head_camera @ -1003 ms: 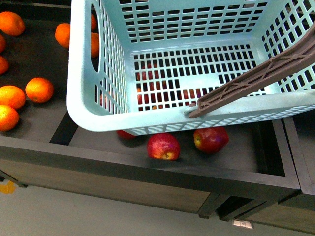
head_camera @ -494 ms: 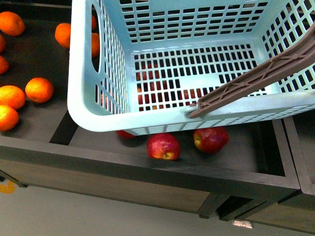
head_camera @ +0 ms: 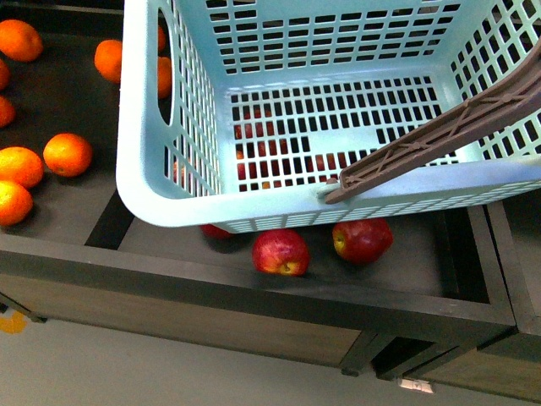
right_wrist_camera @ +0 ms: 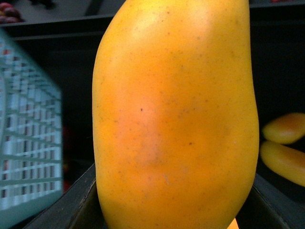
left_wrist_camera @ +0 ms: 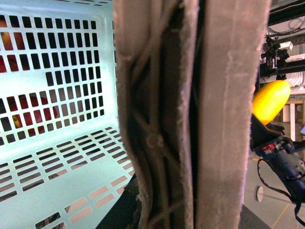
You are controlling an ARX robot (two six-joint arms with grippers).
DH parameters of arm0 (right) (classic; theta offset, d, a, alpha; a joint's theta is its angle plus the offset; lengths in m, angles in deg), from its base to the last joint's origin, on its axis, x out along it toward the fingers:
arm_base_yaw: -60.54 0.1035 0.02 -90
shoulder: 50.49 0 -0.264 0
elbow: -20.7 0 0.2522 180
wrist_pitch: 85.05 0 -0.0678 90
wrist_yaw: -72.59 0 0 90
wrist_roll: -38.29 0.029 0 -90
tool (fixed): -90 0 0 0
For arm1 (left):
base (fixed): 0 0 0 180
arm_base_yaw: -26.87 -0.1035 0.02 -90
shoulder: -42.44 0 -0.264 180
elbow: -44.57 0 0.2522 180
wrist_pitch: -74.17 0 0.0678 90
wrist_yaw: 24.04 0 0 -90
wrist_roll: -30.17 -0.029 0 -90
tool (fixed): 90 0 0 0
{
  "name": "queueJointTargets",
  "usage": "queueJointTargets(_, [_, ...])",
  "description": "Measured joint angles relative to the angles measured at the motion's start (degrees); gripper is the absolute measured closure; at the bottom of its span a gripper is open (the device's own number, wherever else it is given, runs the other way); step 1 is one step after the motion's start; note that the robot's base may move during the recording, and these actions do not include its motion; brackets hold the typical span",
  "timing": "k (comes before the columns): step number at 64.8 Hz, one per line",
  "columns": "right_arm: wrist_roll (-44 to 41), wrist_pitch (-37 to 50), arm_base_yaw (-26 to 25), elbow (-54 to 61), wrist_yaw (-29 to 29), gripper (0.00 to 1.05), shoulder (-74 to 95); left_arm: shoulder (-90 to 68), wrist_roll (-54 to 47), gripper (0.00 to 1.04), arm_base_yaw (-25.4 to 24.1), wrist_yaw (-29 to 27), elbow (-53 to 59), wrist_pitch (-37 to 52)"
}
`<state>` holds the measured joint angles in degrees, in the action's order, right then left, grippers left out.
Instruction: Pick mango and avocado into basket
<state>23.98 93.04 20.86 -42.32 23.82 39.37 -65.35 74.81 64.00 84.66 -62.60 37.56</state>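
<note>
The light turquoise basket (head_camera: pixel 169 199) hangs tilted over the dark shelf and has nothing inside it. Its brown handle (head_camera: pixel 439 135) crosses its right side. In the left wrist view that handle (left_wrist_camera: pixel 157 143) fills the middle, with my left gripper (left_wrist_camera: pixel 188 191) shut on it beside the lattice wall (left_wrist_camera: pixel 57 157). The yellow-orange mango (right_wrist_camera: pixel 176 119) fills the right wrist view, upright, with my right gripper (right_wrist_camera: pixel 174 212) shut on its lower end. In the left wrist view the mango (left_wrist_camera: pixel 270 101) is up in the air, outside the basket. No avocado is in view.
Oranges (head_camera: pixel 68 155) lie in the left compartment. Red apples (head_camera: pixel 281 252) lie under and in front of the basket. A dark wooden rim (head_camera: pixel 254 288) borders the shelf at the front. Two more yellow fruits (right_wrist_camera: pixel 286 129) lie beyond the held mango.
</note>
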Motion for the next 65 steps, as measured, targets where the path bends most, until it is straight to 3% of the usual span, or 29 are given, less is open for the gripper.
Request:
queueJointTargets(14, [5.7,2.3,10.4,5.8,-0.4,0.44,-10.6,0.0,0.0,0.89,0.0,0.0,0.0,0.0])
queueJointTargets(34, [10.8,6.1,25.1,8.0,-6.1,0.44,-12.8,0.0,0.0,0.89,0.0,0.0,0.0,0.0])
queueJointTargets(60, [13.5,9.9,36.5,7.4,-12.5,0.44,-8.0,0.0,0.0,0.89,0.0,0.0,0.0,0.0])
queueJointTargets(65, [13.9,9.9,38.0,7.0,-13.7,0.32,-7.1,0.0,0.0,0.89,0.0,0.0,0.0,0.0])
